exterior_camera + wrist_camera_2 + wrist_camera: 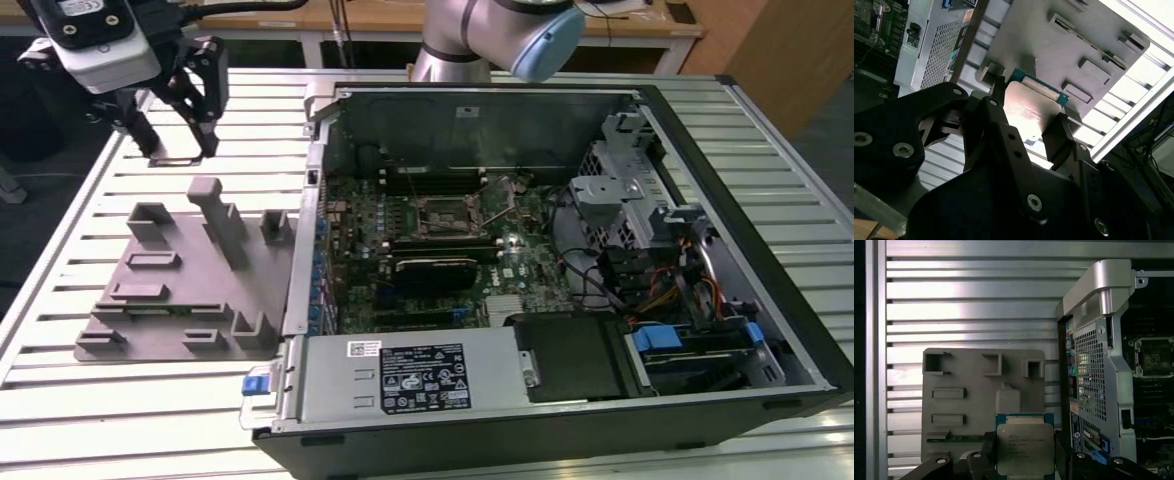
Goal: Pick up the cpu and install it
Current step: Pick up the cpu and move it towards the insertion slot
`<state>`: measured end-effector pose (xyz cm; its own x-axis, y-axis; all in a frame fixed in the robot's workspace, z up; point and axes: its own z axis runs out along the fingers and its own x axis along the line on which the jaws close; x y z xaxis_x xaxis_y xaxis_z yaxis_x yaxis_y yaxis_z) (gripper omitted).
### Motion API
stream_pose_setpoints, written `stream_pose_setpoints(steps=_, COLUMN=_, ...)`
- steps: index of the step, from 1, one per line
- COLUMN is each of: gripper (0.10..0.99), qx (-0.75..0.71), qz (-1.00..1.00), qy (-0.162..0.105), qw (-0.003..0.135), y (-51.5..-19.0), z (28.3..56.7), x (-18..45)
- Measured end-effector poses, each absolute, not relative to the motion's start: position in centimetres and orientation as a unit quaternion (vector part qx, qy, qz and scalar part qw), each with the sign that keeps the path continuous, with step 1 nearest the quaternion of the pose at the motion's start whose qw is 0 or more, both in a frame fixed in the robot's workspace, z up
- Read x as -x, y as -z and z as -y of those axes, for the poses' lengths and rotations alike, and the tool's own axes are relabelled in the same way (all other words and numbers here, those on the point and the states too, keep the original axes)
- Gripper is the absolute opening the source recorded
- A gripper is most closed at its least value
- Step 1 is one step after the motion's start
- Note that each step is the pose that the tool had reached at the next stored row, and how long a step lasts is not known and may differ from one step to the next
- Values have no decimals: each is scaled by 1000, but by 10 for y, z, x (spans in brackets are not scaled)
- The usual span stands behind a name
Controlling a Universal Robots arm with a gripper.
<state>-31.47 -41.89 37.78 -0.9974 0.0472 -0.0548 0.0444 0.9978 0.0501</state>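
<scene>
Pincer (176, 152) is clamped on the chip (1024, 447), 1 finger on each of 2 opposite edges, and I've got it hanging above the grey fixture plate (160, 300) on the slatted table (80, 400). The chip sits right between the fingertips, metal face toward the first wrist camera. The open computer case (747, 250) lies to the exterior view's right, its socket (447, 212) well apart from my grip. The chip looks near square, with a silver-grey top and a green-blue border along 1 edge.
</scene>
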Motion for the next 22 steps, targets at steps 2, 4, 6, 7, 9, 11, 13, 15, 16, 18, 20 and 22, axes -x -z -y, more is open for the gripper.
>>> stream_pose_setpoints(steps=2, gripper=545, qx=-23, qz=-999, qy=-24, qw=28, y=-378, z=419, x=311)
stream_pose_setpoints(steps=4, gripper=545, qx=-23, qz=-999, qy=-24, qw=28, y=-378, z=419, x=307)
stream_pose_setpoints(steps=6, gripper=545, qx=-23, qz=-999, qy=-24, qw=28, y=-378, z=419, x=303)
stream_pose_setpoints(steps=7, gripper=545, qx=-23, qz=-999, qy=-24, qw=28, y=-378, z=419, x=301)
stream_pose_setpoints(steps=9, gripper=545, qx=-23, qz=-999, qy=-24, qw=28, y=-378, z=419, x=296)
stream_pose_setpoints(steps=11, gripper=545, qx=-23, qz=-999, qy=-24, qw=28, y=-378, z=419, x=292)
stream_pose_setpoints(steps=13, gripper=545, qx=-23, qz=-999, qy=-24, qw=28, y=-378, z=419, x=287)
stream_pose_setpoints(steps=15, gripper=545, qx=-23, qz=-999, qy=-24, qw=28, y=-378, z=419, x=283)
stream_pose_setpoints(steps=16, gripper=545, qx=-23, qz=-999, qy=-24, qw=28, y=-378, z=419, x=278)
stream_pose_setpoints(steps=18, gripper=545, qx=-23, qz=-999, qy=-24, qw=28, y=-378, z=419, x=269)
stream_pose_setpoints(steps=20, gripper=545, qx=-23, qz=-999, qy=-24, qw=28, y=-378, z=419, x=263)
stream_pose_setpoints(steps=22, gripper=545, qx=-23, qz=-999, qy=-24, qw=27, y=-378, z=419, x=256)
